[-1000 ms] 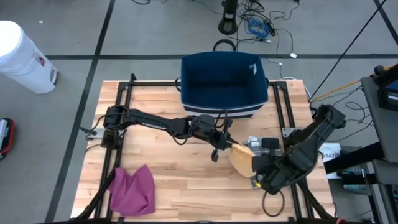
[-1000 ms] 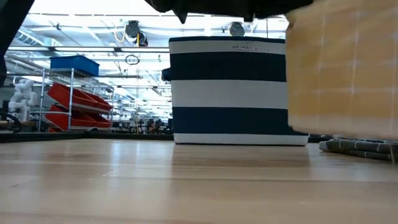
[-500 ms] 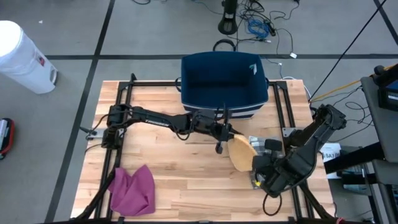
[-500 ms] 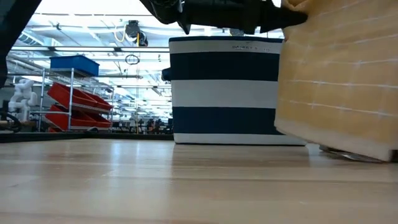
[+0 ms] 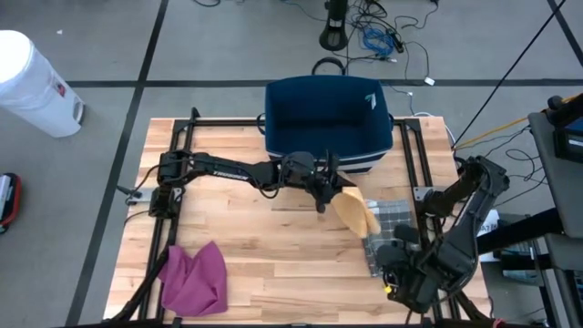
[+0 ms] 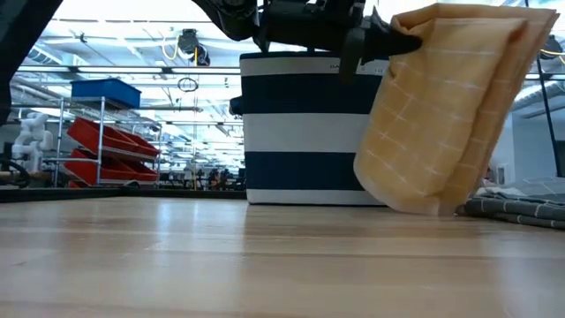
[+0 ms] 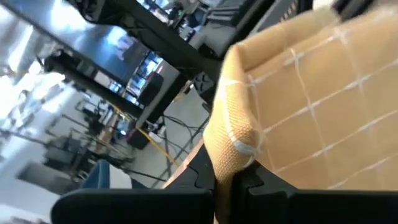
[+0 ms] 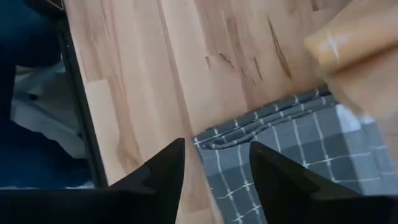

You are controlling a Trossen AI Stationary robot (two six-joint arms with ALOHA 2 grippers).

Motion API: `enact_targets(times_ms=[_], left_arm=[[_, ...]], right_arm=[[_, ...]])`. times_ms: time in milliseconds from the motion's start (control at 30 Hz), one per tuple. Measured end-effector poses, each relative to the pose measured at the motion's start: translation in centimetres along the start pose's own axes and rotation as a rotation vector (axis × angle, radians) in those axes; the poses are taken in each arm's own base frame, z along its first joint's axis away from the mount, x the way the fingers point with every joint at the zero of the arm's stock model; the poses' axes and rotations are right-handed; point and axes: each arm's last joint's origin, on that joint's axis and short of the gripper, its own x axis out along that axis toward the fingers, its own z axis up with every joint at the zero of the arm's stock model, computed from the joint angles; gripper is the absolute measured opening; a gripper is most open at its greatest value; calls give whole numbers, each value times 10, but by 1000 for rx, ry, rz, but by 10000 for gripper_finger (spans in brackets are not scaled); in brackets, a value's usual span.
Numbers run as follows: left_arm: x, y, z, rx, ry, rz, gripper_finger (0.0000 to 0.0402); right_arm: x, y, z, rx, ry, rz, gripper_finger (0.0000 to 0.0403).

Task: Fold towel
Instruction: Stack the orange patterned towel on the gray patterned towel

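A yellow checked towel (image 5: pixel 355 211), folded over, hangs from my left gripper (image 5: pixel 324 189) in front of the navy-and-white striped basket (image 5: pixel 328 123); it also covers the right part of the left wrist view (image 7: pixel 305 106). My left gripper (image 6: pixel 371 40) is shut on it. A grey checked towel (image 5: pixel 390 230) lies flat on the table under the yellow one. My right gripper (image 8: pixel 214 180) stands open above the grey towel (image 8: pixel 292 168), touching nothing. My left gripper pinches a folded upper edge of the yellow towel (image 7: pixel 233 158) between its two fingers, several layers together. The fingers come nearly level from the table's left side. The towel (image 6: pixel 441 115) hangs slack below them; whether its lower end (image 6: pixel 415 205) touches anything, I cannot tell.
A crumpled magenta cloth (image 5: pixel 193 278) lies at the table's near left corner. The basket stands at the far middle. Black frame rails (image 5: pixel 182 137) run along the table's sides. Bare wood (image 5: pixel 273 255) lies between the magenta cloth and the grey towel.
My right gripper has opened, let go of the yellow towel and drawn back toward the near edge. My left gripper has rolled and carried the towel toward the far edge. The towel, earlier held by both grippers, now hangs from the left gripper alone.
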Motion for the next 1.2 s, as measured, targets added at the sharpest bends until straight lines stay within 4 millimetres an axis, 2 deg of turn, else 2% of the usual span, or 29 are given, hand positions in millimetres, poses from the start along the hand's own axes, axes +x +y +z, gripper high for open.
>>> enact_targets(times_ms=[400,567,700,933,1100,1200], left_arm=[[-2,8,-4,223,5,41,7],[-5,18,-10,208,-29,75,7],[-5,16,-9,150,-122,7,7],[-2,-5,6,87,-246,-182,7],[4,-36,23,59,-283,-340,7],[11,-57,18,44,-251,-412,7]], right_arm=[[9,25,-19,101,-44,18,163],[17,34,-21,115,-47,20,162],[23,40,-21,136,-48,22,162],[23,49,-29,208,-53,71,162],[21,53,-34,244,-101,86,162],[23,55,-36,239,-115,78,162]])
